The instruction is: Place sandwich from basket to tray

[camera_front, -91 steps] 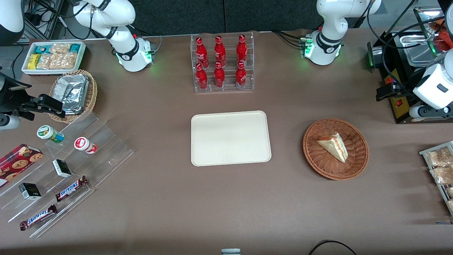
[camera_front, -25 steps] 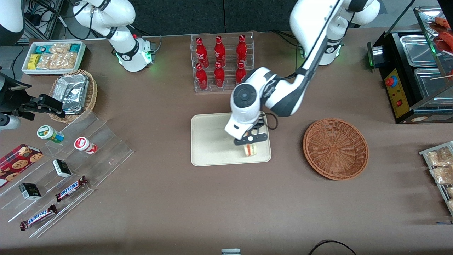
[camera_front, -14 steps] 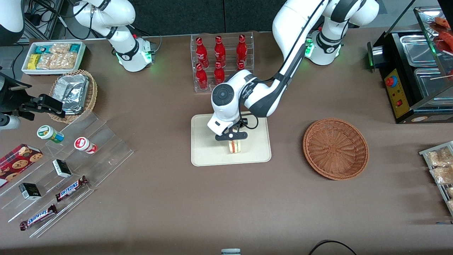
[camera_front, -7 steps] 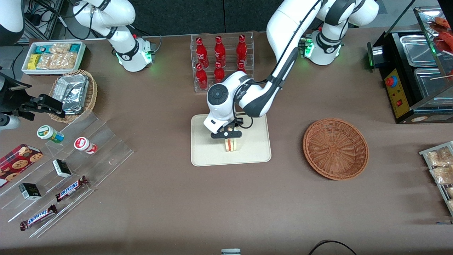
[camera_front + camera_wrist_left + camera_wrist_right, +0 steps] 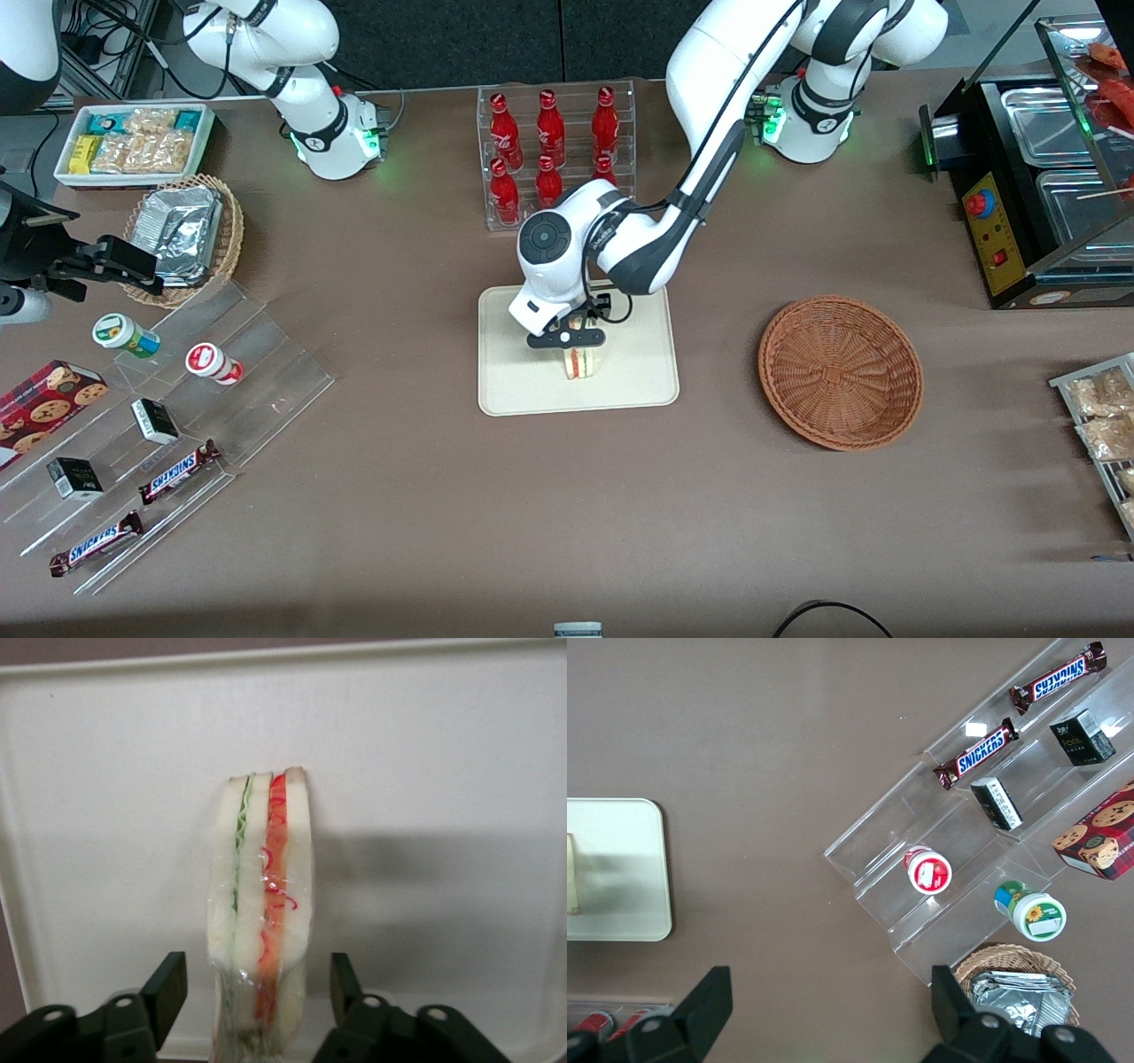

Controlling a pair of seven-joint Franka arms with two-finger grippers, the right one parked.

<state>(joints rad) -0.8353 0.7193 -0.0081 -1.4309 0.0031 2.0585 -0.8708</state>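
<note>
With the sandwich point(image 5: 260, 912) standing on edge on the tray point(image 5: 509, 372) at the centre of the front frame and the hand point(image 5: 257, 992) spread clear on both sides, lift straight up so neither finger tips it over.

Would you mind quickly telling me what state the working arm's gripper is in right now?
Gripper: open, fingers standing clear on either side of the sandwich, which stands on its edge on the tray; it holds nothing.
</note>
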